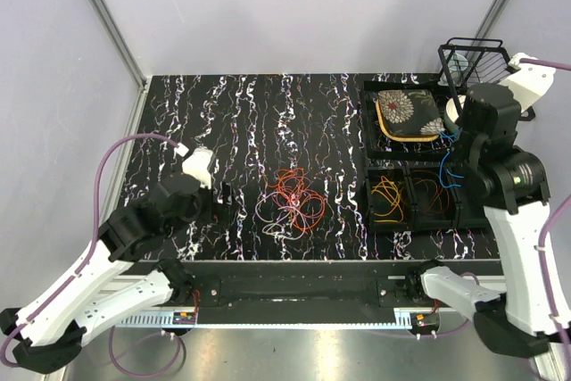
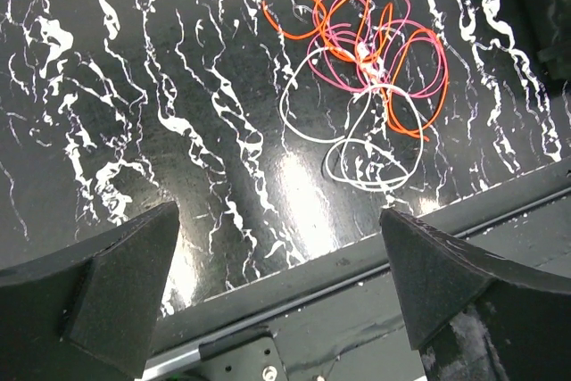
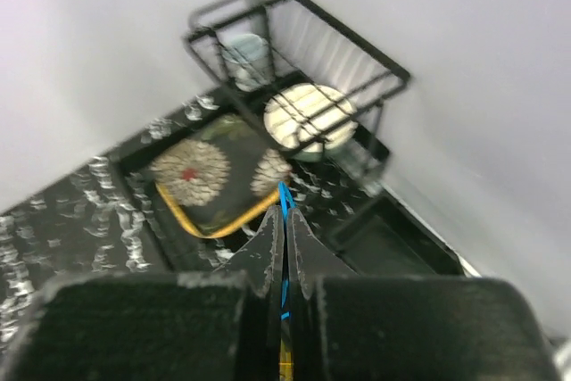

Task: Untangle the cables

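Observation:
A tangle of orange, pink and white cables [image 1: 290, 198] lies on the black marbled table, near the middle. In the left wrist view the tangle [image 2: 366, 69] lies ahead of my fingers. My left gripper [image 1: 219, 192] is open and empty, just left of the tangle; its jaws [image 2: 278, 213] stand wide apart over the table's front edge. My right gripper [image 1: 457, 136] is raised over the right-hand bins and is shut on a thin blue cable [image 1: 448, 167] that hangs down. In the right wrist view the blue cable [image 3: 285, 198] is pinched between the shut fingers [image 3: 268, 247].
Black bins at the right hold a yellow cable [image 1: 388, 198] and a dark cable [image 1: 433, 198]. A floral cloth pad sits in a tray behind them. A black wire basket [image 1: 473, 60] stands at the far right corner, with a white dish [image 3: 308, 118] by it.

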`<state>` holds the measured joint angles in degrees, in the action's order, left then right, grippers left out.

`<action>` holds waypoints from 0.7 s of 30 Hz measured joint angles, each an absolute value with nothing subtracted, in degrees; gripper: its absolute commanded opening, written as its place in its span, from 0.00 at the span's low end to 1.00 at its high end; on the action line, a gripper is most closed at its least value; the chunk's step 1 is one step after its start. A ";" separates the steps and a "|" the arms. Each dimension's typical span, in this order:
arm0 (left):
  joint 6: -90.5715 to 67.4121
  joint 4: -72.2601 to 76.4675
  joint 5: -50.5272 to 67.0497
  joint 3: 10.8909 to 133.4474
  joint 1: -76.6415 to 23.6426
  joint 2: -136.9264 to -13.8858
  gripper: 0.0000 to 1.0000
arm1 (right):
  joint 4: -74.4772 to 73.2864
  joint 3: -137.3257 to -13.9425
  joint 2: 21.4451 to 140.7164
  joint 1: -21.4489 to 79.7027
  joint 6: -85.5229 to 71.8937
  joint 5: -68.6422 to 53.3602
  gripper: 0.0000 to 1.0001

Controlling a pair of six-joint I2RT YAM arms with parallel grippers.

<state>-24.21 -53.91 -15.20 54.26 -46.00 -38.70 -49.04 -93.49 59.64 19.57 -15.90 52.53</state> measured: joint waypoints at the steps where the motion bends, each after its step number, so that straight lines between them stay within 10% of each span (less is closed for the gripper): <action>1: -24.25 -53.32 -15.18 53.65 -46.00 -37.89 0.99 | -49.39 -93.10 60.10 16.82 -15.77 51.00 0.00; 21: -25.10 -48.75 -17.96 48.42 -48.97 -28.88 0.99 | -50.65 -88.27 65.60 -9.80 -15.79 36.53 0.00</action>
